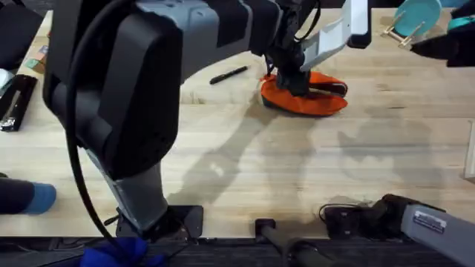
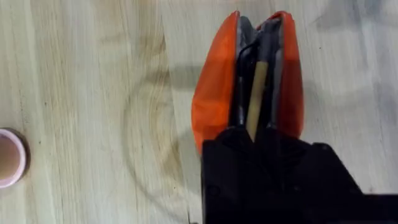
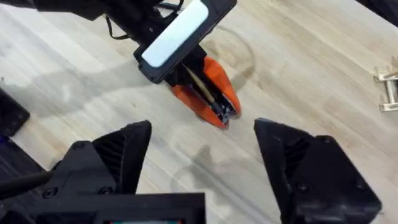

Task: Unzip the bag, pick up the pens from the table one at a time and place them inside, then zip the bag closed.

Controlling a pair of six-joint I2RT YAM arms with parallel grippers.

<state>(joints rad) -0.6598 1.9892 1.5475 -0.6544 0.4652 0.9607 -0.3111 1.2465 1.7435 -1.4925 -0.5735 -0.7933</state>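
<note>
We start at the left gripper [image 1: 299, 80], which is down at the mouth of the orange pencil pouch [image 1: 319, 102]; in the left wrist view its black fingers [image 2: 261, 155] sit over the open zipper slot with the yellow pen [image 2: 257, 93] lying lengthwise between them and down into the dark grey lining, but we cannot tell whether the jaws are clamped on the pen or just parted from it. The pouch rests on the wooden table [image 1: 245, 156] at about one o'clock from the middle of the overhead view, its zipper open along the top. The black pen [image 1: 228, 75] lies on the bare planks just beside the pouch, at about nine o'clock from it and apart from it. A small tan cup [image 2: 9, 158] stands well apart from the pouch in the left wrist view. The right gripper [image 3: 202, 165] hangs at two o'clock in the overhead view, fingers spread wide and empty, looking across at the pouch [image 3: 211, 93] and the left arm. We judge the step in hand to be seating the yellow pen inside the bag, with the unzipping done. The next move calls for letting the pen go and lifting clear without dragging the pouch, then going to the black pen; zipping comes last.
</note>
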